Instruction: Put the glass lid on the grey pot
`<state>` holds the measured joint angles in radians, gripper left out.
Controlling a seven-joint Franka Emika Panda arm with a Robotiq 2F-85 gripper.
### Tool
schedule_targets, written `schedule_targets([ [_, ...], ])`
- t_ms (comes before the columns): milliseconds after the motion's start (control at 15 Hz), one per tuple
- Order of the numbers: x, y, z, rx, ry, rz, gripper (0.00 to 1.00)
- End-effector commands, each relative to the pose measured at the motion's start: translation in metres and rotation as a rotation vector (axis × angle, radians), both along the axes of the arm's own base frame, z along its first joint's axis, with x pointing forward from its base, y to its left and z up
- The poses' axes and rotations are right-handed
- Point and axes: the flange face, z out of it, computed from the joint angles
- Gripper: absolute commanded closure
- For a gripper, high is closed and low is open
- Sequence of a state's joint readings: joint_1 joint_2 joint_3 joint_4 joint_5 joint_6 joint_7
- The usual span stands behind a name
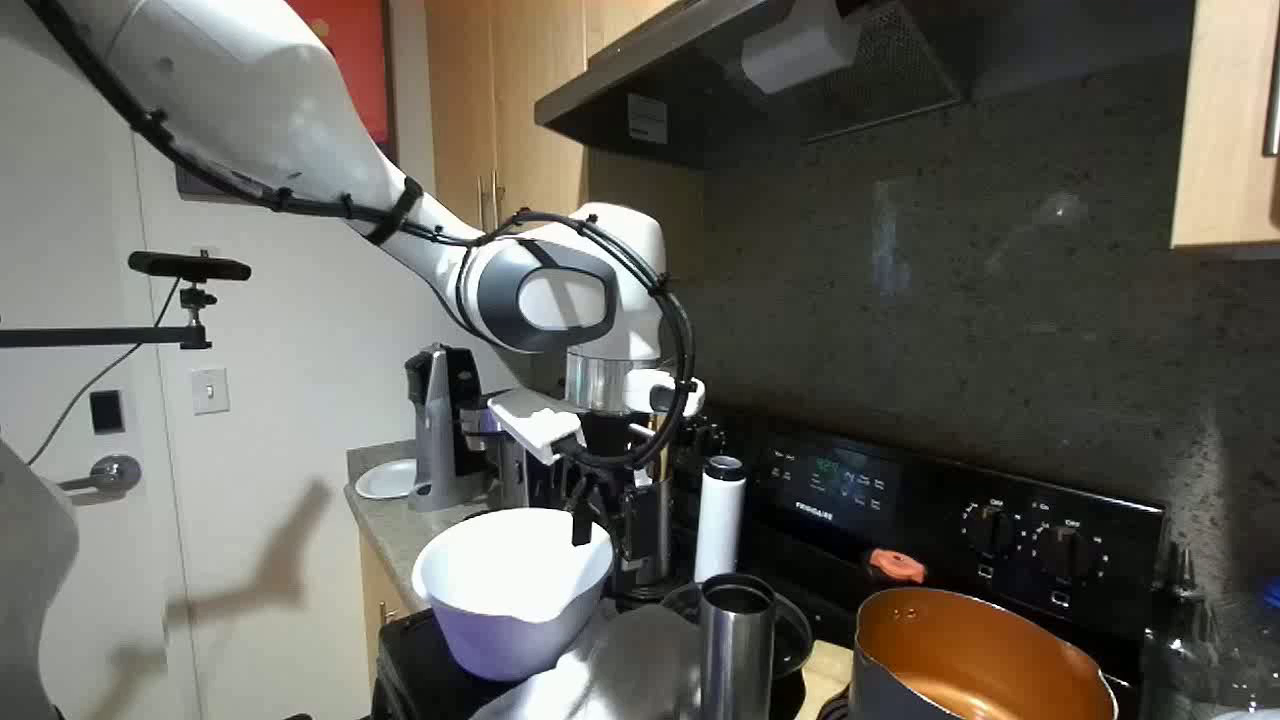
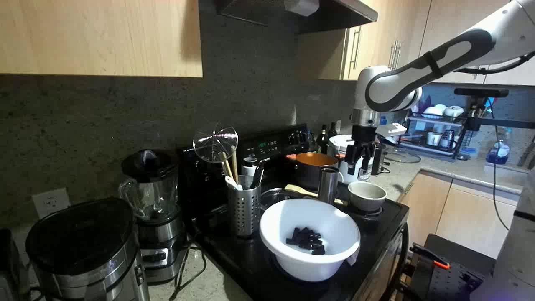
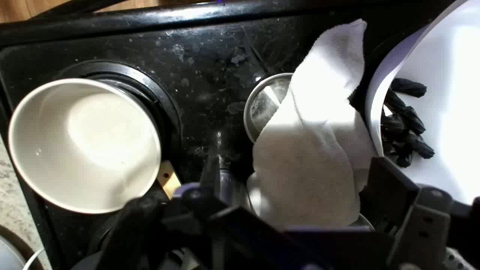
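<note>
The grey pot point(image 1: 985, 655), copper-orange inside, stands at the back of the stove, with no lid on it; it also shows in an exterior view point(image 2: 315, 161). What looks like the glass lid point(image 1: 793, 637) lies on the stove behind the steel cylinder, partly hidden; its rim shows behind the white bowl in an exterior view point(image 2: 273, 195). Its knob is hidden. In the wrist view a thin rim point(image 3: 363, 222) shows below the white towel point(image 3: 307, 176). My gripper point(image 1: 610, 530) is open and empty above the stove, over the towel; it also shows in an exterior view point(image 2: 359, 164).
A white bowl point(image 2: 311, 267) with black pieces, a steel cylinder point(image 2: 329, 186) and a beige bowl point(image 2: 368, 198) stand on the stove. A utensil holder point(image 2: 244, 209) stands at the back. Another clear lid point(image 2: 402, 156) lies on the counter. A shiny rim point(image 3: 264, 105) shows beside the towel.
</note>
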<state>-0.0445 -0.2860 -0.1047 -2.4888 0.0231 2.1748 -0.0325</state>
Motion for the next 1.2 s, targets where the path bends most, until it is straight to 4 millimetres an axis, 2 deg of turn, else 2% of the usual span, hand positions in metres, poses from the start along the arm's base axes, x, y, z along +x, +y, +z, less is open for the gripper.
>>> schedule_targets([
  [0, 0.0, 0.0, 0.0, 0.0, 0.001, 0.0, 0.0],
  [200, 0.002, 0.008, 0.0, 0.002, -0.003, 0.002, 0.0],
  [400, 0.016, 0.03, 0.003, 0.005, 0.043, -0.069, 0.0],
  [600, 0.043, 0.059, 0.013, 0.036, 0.069, -0.185, 0.0],
  [800, 0.076, 0.079, 0.023, 0.05, 0.022, -0.348, 0.0],
  [933, 0.098, 0.081, 0.023, 0.035, -0.004, -0.464, 0.0],
  [1133, 0.126, 0.077, 0.008, 0.011, -0.037, -0.631, 0.0],
])
